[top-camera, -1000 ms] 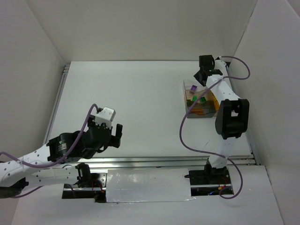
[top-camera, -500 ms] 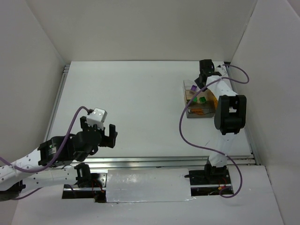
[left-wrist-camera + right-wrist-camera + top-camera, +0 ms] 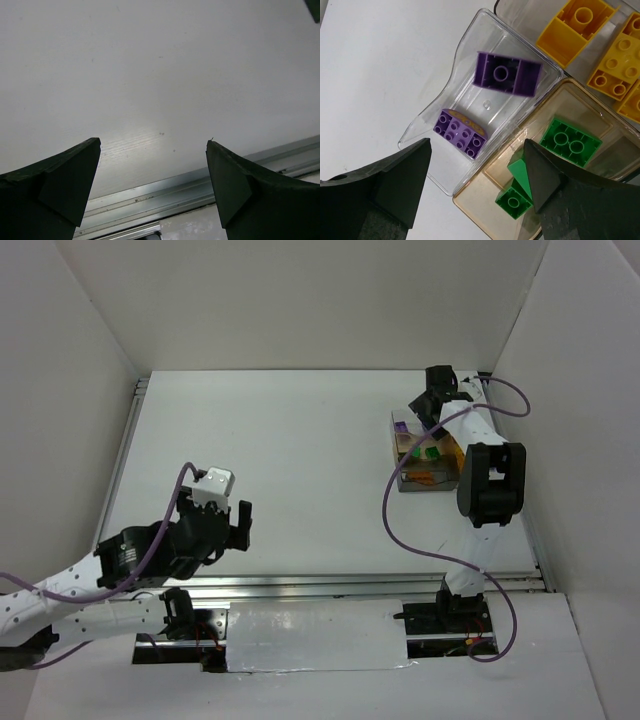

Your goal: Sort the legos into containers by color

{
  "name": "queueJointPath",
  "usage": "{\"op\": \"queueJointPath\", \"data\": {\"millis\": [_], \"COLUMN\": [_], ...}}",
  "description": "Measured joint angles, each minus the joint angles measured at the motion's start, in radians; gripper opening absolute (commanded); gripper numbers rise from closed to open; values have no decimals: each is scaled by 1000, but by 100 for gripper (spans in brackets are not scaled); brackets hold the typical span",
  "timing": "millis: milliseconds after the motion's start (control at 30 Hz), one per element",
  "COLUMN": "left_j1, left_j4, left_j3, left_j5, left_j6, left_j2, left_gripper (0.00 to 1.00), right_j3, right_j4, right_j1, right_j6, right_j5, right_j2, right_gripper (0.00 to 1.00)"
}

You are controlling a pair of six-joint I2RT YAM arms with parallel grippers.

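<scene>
Two purple bricks [image 3: 506,73] lie in the clear compartment of the box [image 3: 487,106], one with its hollow side up. Green bricks [image 3: 568,141] lie at 5 o'clock from them and yellow bricks [image 3: 577,27] at 3 o'clock. The box sits at 2 o'clock on the table [image 3: 150,60]. The right claw [image 3: 477,165] hangs above the box, jaws apart and holding nothing. The left claw [image 3: 152,150], at 7 o'clock, gapes wide over bare table.

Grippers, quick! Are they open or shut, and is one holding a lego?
Left gripper: jaws open, holding nothing.
Right gripper: jaws open, holding nothing, above the purple legos.
</scene>
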Motion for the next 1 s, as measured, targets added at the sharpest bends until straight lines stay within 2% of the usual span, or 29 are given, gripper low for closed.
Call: {"op": "queueJointPath", "data": {"millis": [100,200,267,300,367,467,567,733,867,1000], "left_j1": [122,335,525,605,747,867,919,933,933,933], "left_j4": [4,32,69,85,116,146,153,141,97,54], "left_j3": [0,0,0,0,0,1,20,96,158,200], "left_j5": [8,73,169,198,253,311,339,339,309,295], "left_j6": [-15,-11,7,11,14,19,35,52,67,68], "left_j2": [53,118,142,144,128,99,105,155,126,23], "left_gripper": [100,99,100,100,99,99,100,100,100,100], "right_j3": [-5,-74,-148,-175,-222,-285,-330,-341,-309,-237], "right_j4": [1,28,43,47,57,58,2,-142,-278,-420], "right_j1": [4,26,60,78,119,186,242,300,338,343], "right_j6": [-20,-73,-137,-167,-240,-347,-410,-468,-484,-507], "right_j5": [-6,-19,-44,-60,-85,-101,-83,-60,-63,-71], "right_j2": [-22,-130,-269,-338,-489,-728,-946,-1243,-1407,-1498], "right_gripper": [83,87,91,96,100,100,100,100,100,100]}}
